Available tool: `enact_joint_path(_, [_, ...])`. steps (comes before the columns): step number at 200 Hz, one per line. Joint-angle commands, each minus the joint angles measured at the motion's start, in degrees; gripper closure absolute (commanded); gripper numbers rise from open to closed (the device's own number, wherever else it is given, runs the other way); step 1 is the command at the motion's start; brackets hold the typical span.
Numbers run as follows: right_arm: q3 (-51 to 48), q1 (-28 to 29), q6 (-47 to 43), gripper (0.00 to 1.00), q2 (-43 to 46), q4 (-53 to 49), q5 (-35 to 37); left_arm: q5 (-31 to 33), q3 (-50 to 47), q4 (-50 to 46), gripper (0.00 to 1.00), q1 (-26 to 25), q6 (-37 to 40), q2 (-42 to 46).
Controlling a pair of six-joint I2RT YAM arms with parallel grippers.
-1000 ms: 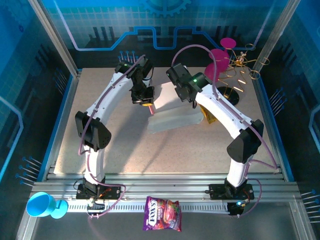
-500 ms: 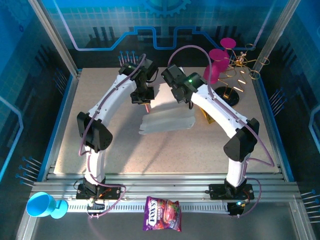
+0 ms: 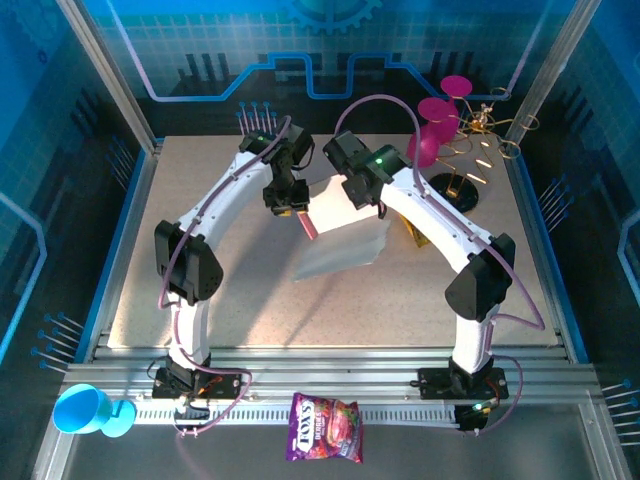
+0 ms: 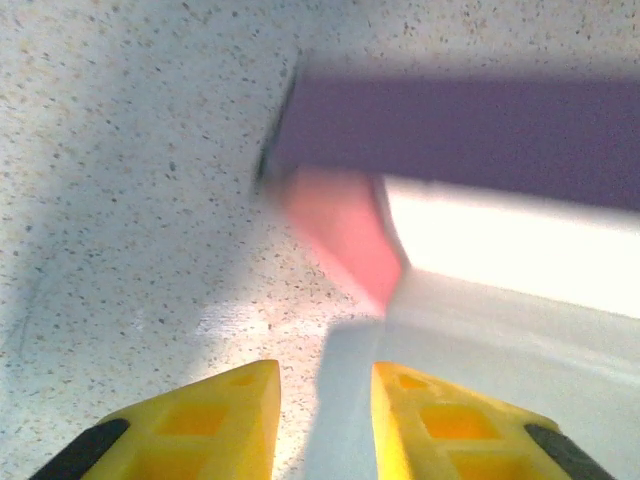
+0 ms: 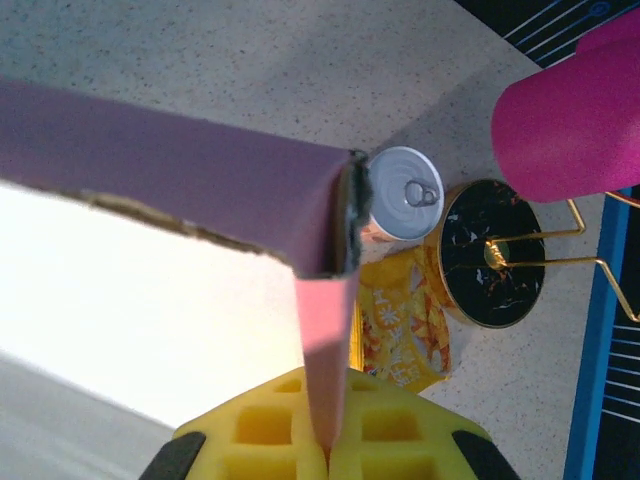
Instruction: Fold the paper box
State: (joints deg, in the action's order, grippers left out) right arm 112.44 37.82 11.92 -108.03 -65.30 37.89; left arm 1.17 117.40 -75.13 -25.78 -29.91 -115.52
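The paper box is a whitish sheet with a pink flap, held tilted above the table's middle. My right gripper is shut on one pink flap, which runs down between the yellow fingers. The box's shaded pink outer panel and bright inner side spread to the left. My left gripper hovers at the box's left end, its yellow fingers apart. In the gap I see only the table and the edge of the whitish sheet. A pink tab lies just ahead of it.
Behind the box on the right are a silver can, a yellow snack packet and a black round stand base carrying magenta cups. A purple snack bag and a blue cup sit at the front rail.
The left gripper has opened and let go of the box's left end. The box has swung and tilted up, carried by the right gripper.
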Motion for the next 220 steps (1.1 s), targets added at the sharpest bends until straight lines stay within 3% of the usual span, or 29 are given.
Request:
enact_joint_path(1, [-0.2,-0.4,-0.8,1.0,-0.2,-1.3,-2.8,-3.7,-2.2,2.8,0.66,0.5,1.2,3.1])
enact_joint_path(33, [-0.4,-0.7,-1.0,1.0,0.0,-1.4,-3.5,-4.1,-5.6,5.8,0.55,0.6,1.4,5.6])
enact_joint_path(79, [-0.9,-1.6,-0.9,1.0,0.4,-1.5,-4.9,-4.4,-15.8,13.4,0.5,1.7,0.6,11.8])
enact_joint_path(101, [-1.1,-1.9,-0.8,1.0,0.6,-1.5,-5.7,-8.3,-23.4,20.8,0.46,3.5,-0.4,15.6])
enact_joint_path(141, [-1.1,-2.0,-0.6,1.0,0.7,-1.7,-6.4,-13.3,-30.5,30.4,0.46,4.2,-2.3,16.4])
enact_joint_path(220, [-1.5,-2.1,-0.2,1.0,1.2,-1.6,-7.6,-9.9,-36.0,37.6,0.54,4.1,-4.3,14.3])
